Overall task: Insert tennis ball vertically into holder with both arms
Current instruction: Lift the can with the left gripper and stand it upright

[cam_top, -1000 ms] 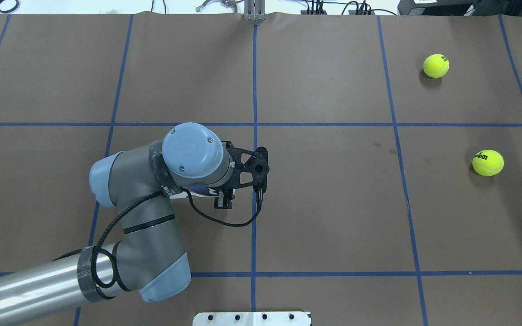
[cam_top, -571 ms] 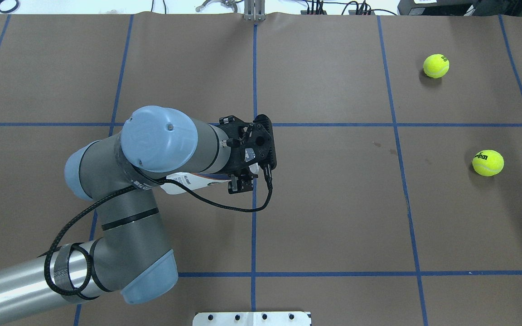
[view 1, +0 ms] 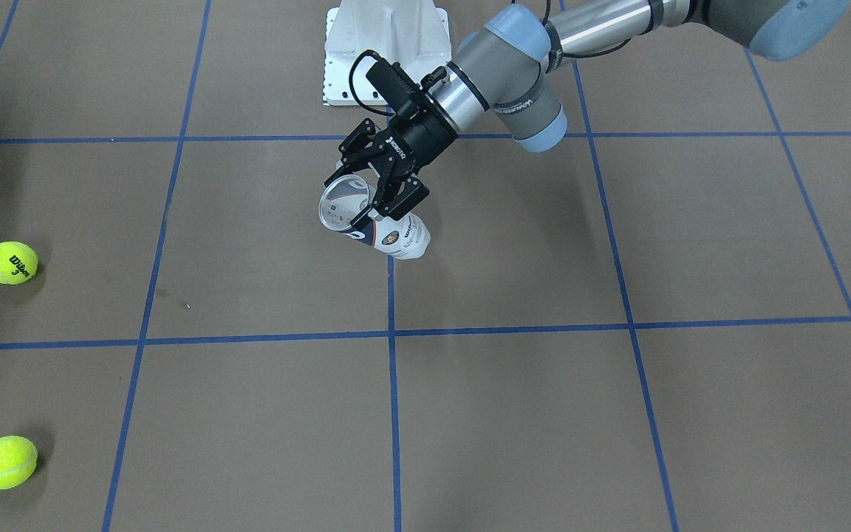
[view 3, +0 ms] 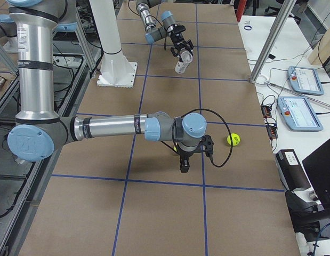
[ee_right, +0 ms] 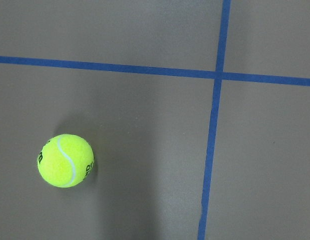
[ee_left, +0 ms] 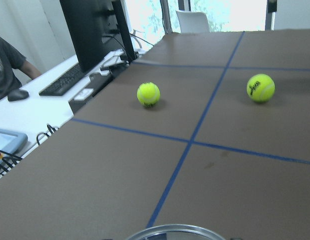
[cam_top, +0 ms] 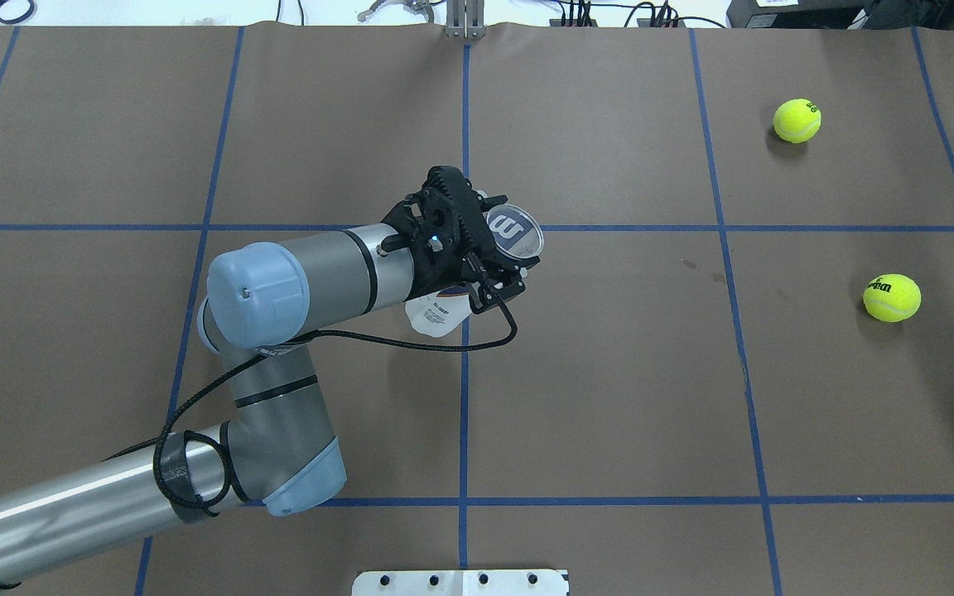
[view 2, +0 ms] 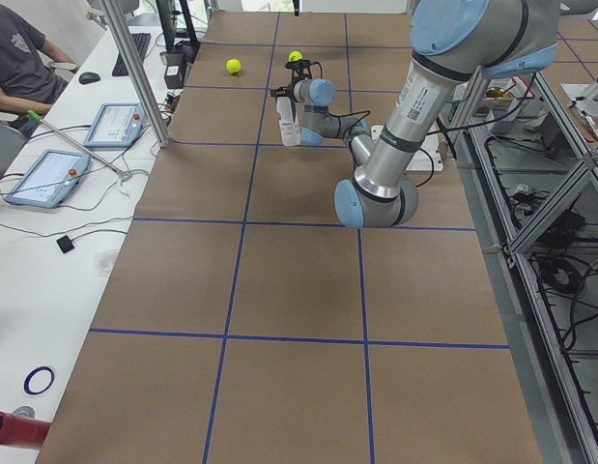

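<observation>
Holder, a clear plastic cylindrical can with a navy-and-white label, sits tilted at upper centre of the front view, clamped across its side by the left jaws on the grey jointed left arm. I worry that slick wall could swivel or slip. For the right jaws, over the brown tabletop, I cannot tell their state; a nudge could roll the yellow-green tennis ball away.

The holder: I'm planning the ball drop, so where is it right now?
Overhead view: the holder is tilted in the left gripper, over the central blue tape line, well left of both tennis balls.
</observation>
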Motion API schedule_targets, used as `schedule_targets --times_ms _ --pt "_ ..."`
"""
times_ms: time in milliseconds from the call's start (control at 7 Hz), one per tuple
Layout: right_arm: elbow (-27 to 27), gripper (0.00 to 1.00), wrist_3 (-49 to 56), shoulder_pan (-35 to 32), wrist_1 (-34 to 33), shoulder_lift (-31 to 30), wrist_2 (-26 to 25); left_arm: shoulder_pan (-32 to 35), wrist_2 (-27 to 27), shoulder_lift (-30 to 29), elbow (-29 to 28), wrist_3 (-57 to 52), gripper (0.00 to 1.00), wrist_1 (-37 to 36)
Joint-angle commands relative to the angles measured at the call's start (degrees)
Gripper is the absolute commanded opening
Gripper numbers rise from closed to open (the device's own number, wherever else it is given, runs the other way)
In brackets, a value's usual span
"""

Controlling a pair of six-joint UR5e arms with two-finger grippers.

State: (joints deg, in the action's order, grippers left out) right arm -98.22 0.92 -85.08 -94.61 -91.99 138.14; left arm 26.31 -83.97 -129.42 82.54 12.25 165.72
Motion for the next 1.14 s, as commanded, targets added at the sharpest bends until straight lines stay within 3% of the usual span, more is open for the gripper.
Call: schedule_targets --times_ms 0,143,286,429,1000 --pt "1.5 1.0 0.0 0.2 4.9 0.2 -0.1 -1.5 6.7 -0.6 -7.5 0.7 0.67 19.8" --pt "1.9 1.0 0.0 0.2 5.3 0.6 -0.2 -2.7 10.4 -0.6 -11.4 0.6 0.67 29.2" --pt "1.9 1.0 0.1 0.3 6.9 0.6 -0.2 -3.4 11.8 -1.4 -14.5 0.5 0.67 31.4" --pt "2.0 1.0 0.0 0.4 8.3 0.6 -0.2 -3.7 12.4 -1.5 -14.8 0.4 0.64 33.7" --pt "5.0 1.0 0.1 1.6 17.3 0.6 -0.1 -4.5 12.5 -1.0 -15.1 0.1 0.66 35.7"
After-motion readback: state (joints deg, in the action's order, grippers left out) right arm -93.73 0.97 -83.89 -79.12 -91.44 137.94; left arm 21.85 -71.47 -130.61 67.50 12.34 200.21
